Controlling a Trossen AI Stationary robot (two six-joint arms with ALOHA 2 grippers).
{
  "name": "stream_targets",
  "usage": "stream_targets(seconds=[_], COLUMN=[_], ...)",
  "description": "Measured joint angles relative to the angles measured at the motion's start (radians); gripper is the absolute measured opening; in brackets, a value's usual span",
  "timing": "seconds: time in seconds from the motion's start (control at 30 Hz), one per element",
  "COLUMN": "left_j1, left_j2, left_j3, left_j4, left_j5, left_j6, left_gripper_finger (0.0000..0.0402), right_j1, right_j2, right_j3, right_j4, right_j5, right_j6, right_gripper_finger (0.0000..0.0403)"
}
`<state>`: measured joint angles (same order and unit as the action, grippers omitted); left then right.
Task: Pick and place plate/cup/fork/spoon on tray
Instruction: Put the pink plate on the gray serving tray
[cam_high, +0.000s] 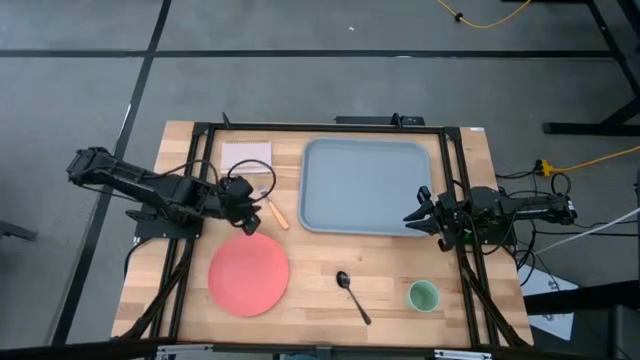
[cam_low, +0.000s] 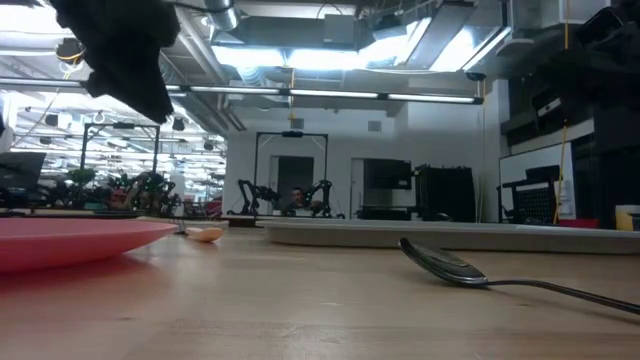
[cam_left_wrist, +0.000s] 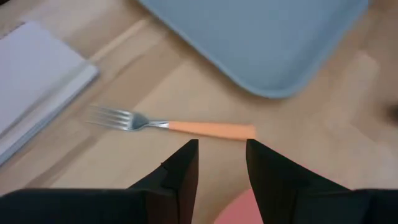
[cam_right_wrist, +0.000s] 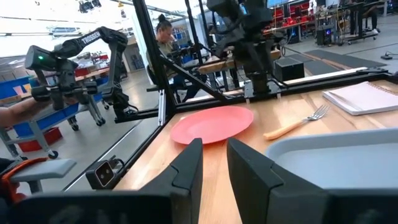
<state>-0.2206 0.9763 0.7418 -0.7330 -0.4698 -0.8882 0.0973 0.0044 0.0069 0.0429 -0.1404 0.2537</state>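
Observation:
The coral-red plate (cam_high: 248, 275) lies flat on the table at the near left. The fork (cam_high: 275, 212) with its orange handle lies flat between the plate and the blue-grey tray (cam_high: 365, 185). The dark spoon (cam_high: 352, 295) and the green cup (cam_high: 423, 295) rest on the table near the front edge. My left gripper (cam_left_wrist: 221, 155) is open and empty. It hovers over the plate's far edge, just short of the fork's handle (cam_left_wrist: 211, 129). My right gripper (cam_right_wrist: 214, 155) is open and empty at the tray's right rim (cam_high: 432, 215).
A pale spiral-bound notepad (cam_high: 247, 157) lies at the far left, beside the tray. Black frame rails run along the table's left and right sides (cam_high: 190, 200). People and other robot arms show in the room beyond the table in the right wrist view.

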Motion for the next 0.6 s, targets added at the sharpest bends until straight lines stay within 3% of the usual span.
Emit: stream_targets(seconds=[0.13, 0.23, 0.37, 0.5, 0.6], left_j1=[0.132, 0.243, 0.363, 0.429, 0.437], left_j2=[0.040, 0.105, 0.205, 0.297, 0.340], left_j3=[0.000, 0.000, 0.000, 0.000, 0.000], left_j4=[0.005, 0.063, 0.121, -0.024, -0.079], left_j5=[0.068, 0.186, 0.436, 0.702, 0.801], left_j6=[0.024, 0.155, 0.408, 0.544, 0.637], left_gripper_finger=[0.0127, 0.0127, 0.0127, 0.0127, 0.0127], right_j1=[0.000, 0.000, 0.000, 0.000, 0.000], right_j2=[0.000, 0.000, 0.000, 0.000, 0.000], right_j3=[0.000, 0.000, 0.000, 0.000, 0.000], right_j4=[0.008, 0.013, 0.013, 0.011, 0.008], right_j5=[0.040, 0.090, 0.120, 0.120, 0.121], right_j6=[-0.001, -0.001, 0.000, 0.012, 0.006], right_gripper_finger=[0.0078, 0.0078, 0.0078, 0.0078, 0.0078])
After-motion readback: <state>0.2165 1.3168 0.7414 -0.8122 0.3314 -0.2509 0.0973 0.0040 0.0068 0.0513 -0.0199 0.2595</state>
